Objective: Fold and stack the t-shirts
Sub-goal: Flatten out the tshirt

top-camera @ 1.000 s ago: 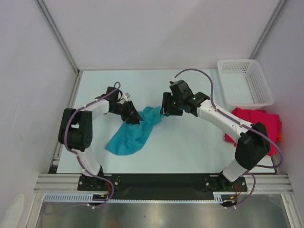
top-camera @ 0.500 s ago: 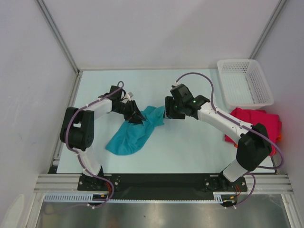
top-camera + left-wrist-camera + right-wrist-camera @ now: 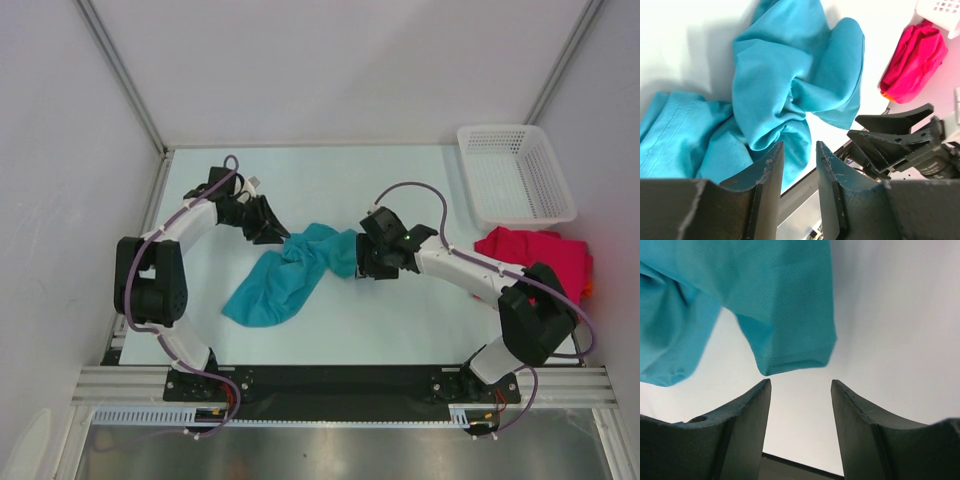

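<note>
**A:** Where is the teal t-shirt (image 3: 290,275) right now?

**B:** It lies crumpled on the bench (image 3: 400,310), between the two sets of fingers. Its twisted, bunched middle is just past the tips of the left fingers (image 3: 272,235). A hemmed end (image 3: 790,340), probably a sleeve, lies just ahead of the right fingers (image 3: 358,258).

**A:** Does either side have hold of it?

**B:** No. The left fingers stand a narrow way apart with nothing between them. The right fingers are spread wider, and only bare bench shows in the gap.

**A:** So why one on each side?

**B:** My guess is that they're set to spread it. The cloth is too knotted up to fold, so each side probably needs its own edge to pull the shirt flat. The right fingers look lined up on that hem, which is an easy place to pinch. The left ones face a thick wad, where they could catch several layers at once.

**A:** And the other shirts?

**B:** The crimson-pink t-shirt (image 3: 535,250) lies well to the right of the right fingers, next to the white basket (image 3: 515,170). An orange edge (image 3: 884,95) peeks out under it. That looks like the stacking spot, kept out of the working area.
</note>
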You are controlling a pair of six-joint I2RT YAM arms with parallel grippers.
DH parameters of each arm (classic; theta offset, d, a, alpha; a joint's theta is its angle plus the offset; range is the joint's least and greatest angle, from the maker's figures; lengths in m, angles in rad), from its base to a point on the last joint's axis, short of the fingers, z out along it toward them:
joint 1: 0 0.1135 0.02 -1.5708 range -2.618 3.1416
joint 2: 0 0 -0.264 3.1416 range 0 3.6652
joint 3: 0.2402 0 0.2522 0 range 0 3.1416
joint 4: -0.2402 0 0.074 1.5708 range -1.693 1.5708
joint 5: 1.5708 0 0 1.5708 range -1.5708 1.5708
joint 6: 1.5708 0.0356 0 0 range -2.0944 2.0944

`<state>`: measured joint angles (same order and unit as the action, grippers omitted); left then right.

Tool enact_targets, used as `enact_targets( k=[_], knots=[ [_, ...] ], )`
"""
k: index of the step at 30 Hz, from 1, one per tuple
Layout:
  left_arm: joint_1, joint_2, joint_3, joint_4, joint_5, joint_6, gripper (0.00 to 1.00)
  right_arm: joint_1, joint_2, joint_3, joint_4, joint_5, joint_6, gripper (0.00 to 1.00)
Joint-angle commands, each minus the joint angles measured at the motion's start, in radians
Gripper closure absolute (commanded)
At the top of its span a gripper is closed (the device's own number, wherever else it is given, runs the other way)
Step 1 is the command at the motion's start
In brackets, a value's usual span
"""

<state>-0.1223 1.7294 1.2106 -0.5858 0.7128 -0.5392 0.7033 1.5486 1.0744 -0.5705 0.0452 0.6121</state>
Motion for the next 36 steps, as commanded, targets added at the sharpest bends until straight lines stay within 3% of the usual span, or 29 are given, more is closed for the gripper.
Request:
enact_targets(
  k=[1,10,20,28,36],
  knots=[
    [0.015,-0.048,0.029,-0.029,-0.006,0.035,0.63,0.01,-0.085,-0.073,0.055,0.012,0.049,0.43],
    [0.021,-0.128,-0.032,-0.048,-0.032,0.054,0.63,0.018,-0.079,-0.067,0.064,0.016,0.048,0.44],
    [0.021,-0.248,-0.21,-0.04,-0.088,0.036,0.63,0.05,-0.093,-0.001,0.021,0.018,0.043,0.44],
    [0.021,-0.261,-0.224,-0.039,-0.093,0.027,0.63,0.117,-0.176,0.009,-0.002,0.044,0.09,0.44],
    [0.021,-0.346,-0.272,-0.088,-0.165,0.022,0.63,0.147,-0.136,0.002,0.003,0.061,0.109,0.45]
  ],
)
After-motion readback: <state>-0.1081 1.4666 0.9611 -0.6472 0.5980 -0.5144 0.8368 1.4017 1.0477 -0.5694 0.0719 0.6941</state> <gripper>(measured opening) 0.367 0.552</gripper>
